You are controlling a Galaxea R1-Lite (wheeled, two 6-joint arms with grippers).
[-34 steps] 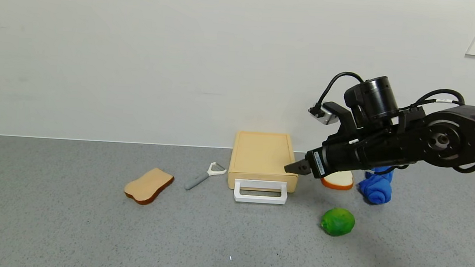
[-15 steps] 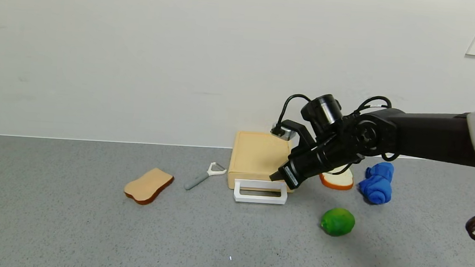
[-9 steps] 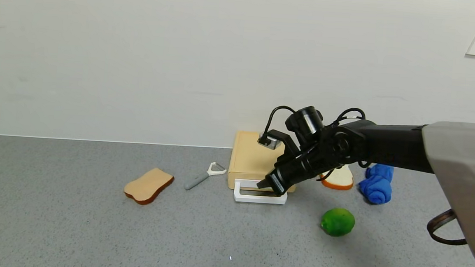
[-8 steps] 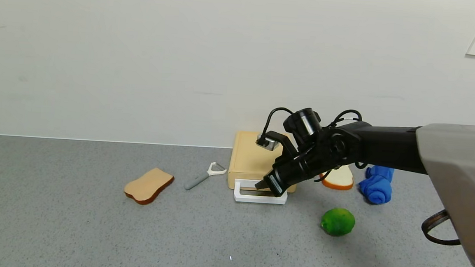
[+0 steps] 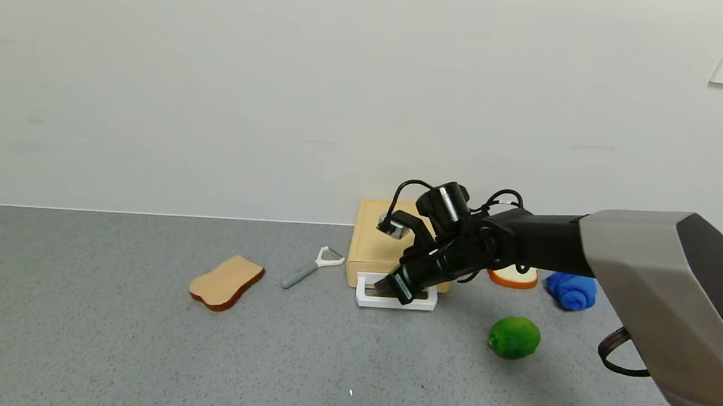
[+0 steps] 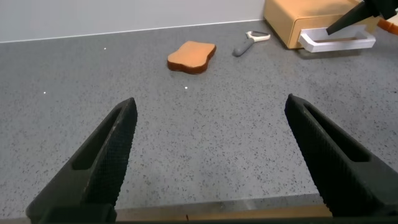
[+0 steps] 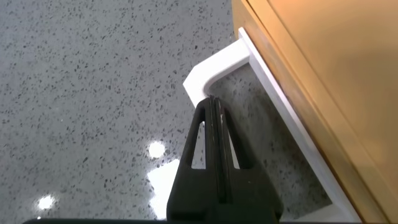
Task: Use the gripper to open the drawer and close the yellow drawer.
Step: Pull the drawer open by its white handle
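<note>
Grey speckled counter against a pale wall, with your right gripper (image 5: 386, 286) down at the drawer (image 5: 397, 243).
From the head view, you see the drawer near the wall, its white handle (image 5: 396, 295) facing you and the fingertips dipped inside the loop; bread slice (image 5: 226, 281), peeler (image 5: 311, 267), lime (image 5: 514, 338) and blue cloth (image 5: 572, 290) lie around. From the left wrist view, your left gripper (image 6: 217, 155) hangs spread wide over bare counter, well apart from the drawer (image 6: 305, 22). From the right wrist view, your fingers (image 7: 211, 127) are pressed together, tips inside the handle (image 7: 217, 68) corner, pinching nothing.
</note>
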